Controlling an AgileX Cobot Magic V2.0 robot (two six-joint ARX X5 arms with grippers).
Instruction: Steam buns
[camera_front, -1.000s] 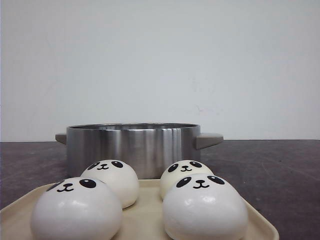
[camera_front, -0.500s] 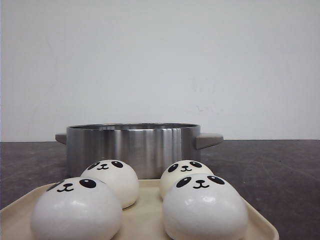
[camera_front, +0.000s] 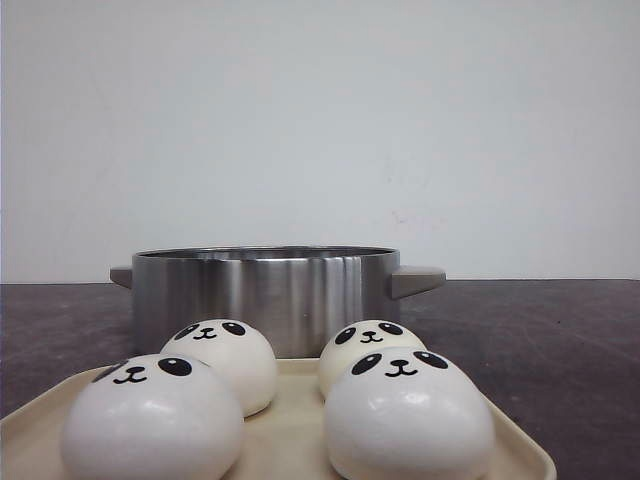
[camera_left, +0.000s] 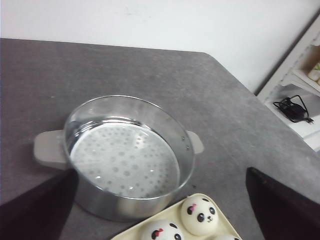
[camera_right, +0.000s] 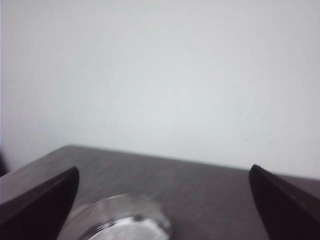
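Sitting on tray (camera_front: 290, 440) before pot (camera_front: 265, 295), buns (camera_front: 405, 415) untouched, both hands spread apart, raised clear.

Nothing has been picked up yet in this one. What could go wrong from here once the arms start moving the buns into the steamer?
The four buns sit close together on the tray, so open fingers reaching for one could nudge a neighbour. They look glossy and domed, so a grip may slip. The steamer pot stands right behind the tray with a raised wall; a low carry could clip its rim.
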